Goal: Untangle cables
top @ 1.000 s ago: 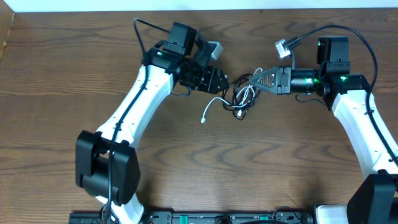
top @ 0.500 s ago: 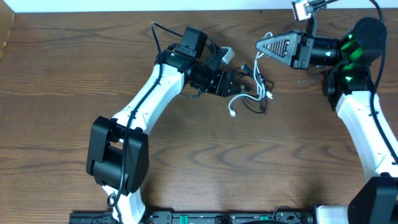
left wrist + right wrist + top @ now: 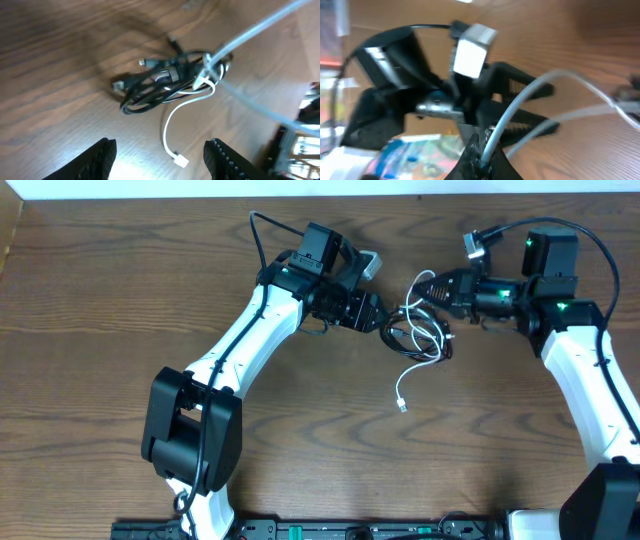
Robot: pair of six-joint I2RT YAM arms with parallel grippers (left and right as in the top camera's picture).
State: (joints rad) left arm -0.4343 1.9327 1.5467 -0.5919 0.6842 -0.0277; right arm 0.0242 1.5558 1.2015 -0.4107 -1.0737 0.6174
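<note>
Untangling barely begun, by the look of it. Black cable [image 3: 140, 102] and white cable [image 3: 165, 131] knotted into one bundle on the bench [image 3: 100, 380], just ahead of the left tool [image 3: 160, 146], spread wide and empty. Right tool [image 3: 482, 150] pinched on the white cable, holding one strand in a slack loop out of the bundle; loose plug end lying apart from both tools. Left to do: hold down the black, draw the white clear.

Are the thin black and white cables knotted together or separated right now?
Knotted together: the thin black cable coils in a bundle with the thin white cable threaded through it.
</note>
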